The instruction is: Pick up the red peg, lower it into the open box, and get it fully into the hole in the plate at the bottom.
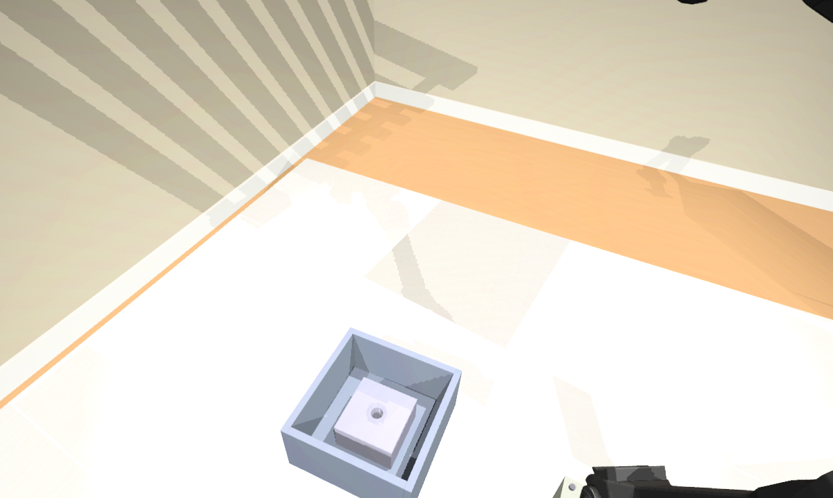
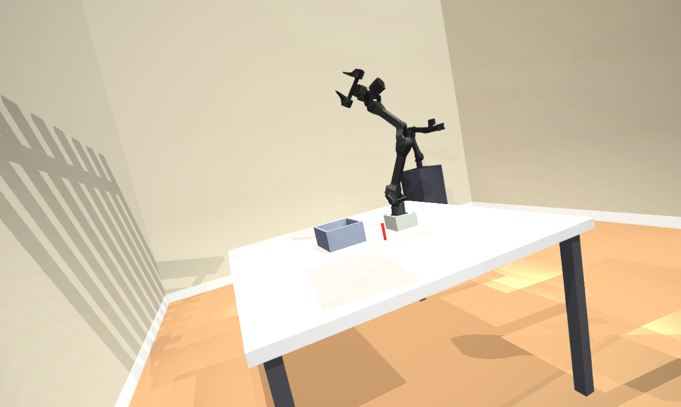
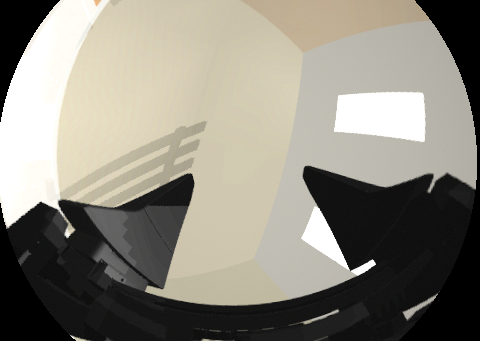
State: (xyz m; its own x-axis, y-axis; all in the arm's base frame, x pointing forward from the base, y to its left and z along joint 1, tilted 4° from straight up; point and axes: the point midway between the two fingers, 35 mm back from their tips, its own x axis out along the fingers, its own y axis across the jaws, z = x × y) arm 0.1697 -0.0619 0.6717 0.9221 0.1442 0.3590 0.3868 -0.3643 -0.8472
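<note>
Exterior view: saw red peg point(image 2: 383, 231) upright on worktop point(image 1: 221, 309) point(image 2: 282, 283), at 3 o'clock from open box point(image 1: 345, 456) point(image 2: 346, 237), presumably stood so for grasping and vertical insertion. Found fingers point(image 2: 347, 100) spread wide, gripping nothing, high towards 11 o'clock from peg; judged wide enough to straddle it, but needing descent first. Top view: noted plate point(image 1: 369, 427) inside box, hole point(image 1: 376, 413) facing up, probably to receive peg from above.

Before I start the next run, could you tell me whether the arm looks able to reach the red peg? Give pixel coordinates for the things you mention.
Probably yes: the gripper point(image 2: 343, 88) point(image 3: 249, 175) is open, and the red peg point(image 2: 383, 232) stands outside the box point(image 2: 346, 237) point(image 1: 345, 468).
</note>
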